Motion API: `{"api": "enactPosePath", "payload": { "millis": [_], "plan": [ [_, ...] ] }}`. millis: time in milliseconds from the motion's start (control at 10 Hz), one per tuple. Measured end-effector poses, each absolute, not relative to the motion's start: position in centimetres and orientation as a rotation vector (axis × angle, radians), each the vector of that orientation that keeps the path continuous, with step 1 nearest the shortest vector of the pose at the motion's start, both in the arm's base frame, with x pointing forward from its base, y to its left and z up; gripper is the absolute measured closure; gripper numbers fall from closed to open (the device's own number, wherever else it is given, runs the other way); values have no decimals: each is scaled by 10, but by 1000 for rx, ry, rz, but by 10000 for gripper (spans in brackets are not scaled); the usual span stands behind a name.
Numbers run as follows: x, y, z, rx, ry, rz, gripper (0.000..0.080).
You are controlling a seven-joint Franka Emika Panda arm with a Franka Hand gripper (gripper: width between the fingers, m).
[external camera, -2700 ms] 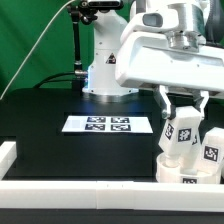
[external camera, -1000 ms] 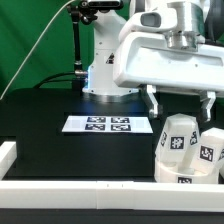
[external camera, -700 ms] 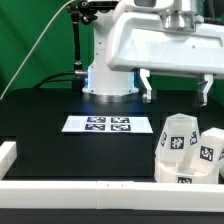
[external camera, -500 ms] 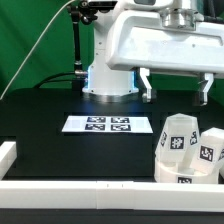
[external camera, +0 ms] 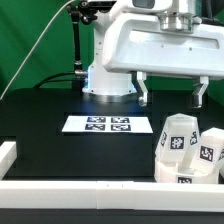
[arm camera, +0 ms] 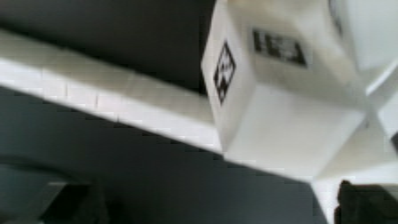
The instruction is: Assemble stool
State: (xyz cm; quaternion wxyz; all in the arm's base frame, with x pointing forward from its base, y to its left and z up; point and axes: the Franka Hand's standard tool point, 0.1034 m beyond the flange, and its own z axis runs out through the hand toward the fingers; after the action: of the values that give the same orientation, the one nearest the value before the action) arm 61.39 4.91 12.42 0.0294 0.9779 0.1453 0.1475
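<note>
The stool's white tagged legs stand clustered at the exterior view's right, close to the front rail: one upright leg [external camera: 178, 138], a second [external camera: 209, 150] beside it, and a third tagged white piece [external camera: 183, 175] low in front. My gripper [external camera: 171, 94] hangs open above the first leg, clear of it, with nothing between its fingers [external camera: 143, 90]. In the wrist view the tagged leg [arm camera: 267, 90] fills much of the right half, and my gripper [arm camera: 214, 205] shows only dark fingertips [arm camera: 365, 200] at the edge.
The marker board [external camera: 107, 124] lies flat on the black table, mid-scene. A long white rail [external camera: 80, 200] runs along the front and another [external camera: 8, 155] along the exterior view's left. The rail [arm camera: 107, 90] also crosses the wrist view. The robot base [external camera: 105, 70] stands behind.
The gripper, earlier down around the upright leg, has let go and risen above it, then drifted slightly toward the exterior view's left. The legs have shifted slightly to that view's left.
</note>
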Motion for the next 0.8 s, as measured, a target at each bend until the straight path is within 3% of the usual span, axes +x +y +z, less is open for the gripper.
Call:
{"api": "enactPosePath", "payload": {
  "millis": [400, 800],
  "plan": [
    [613, 52, 123, 3075, 440, 39, 151],
    [618, 46, 122, 3037, 641, 60, 151]
  ]
}}
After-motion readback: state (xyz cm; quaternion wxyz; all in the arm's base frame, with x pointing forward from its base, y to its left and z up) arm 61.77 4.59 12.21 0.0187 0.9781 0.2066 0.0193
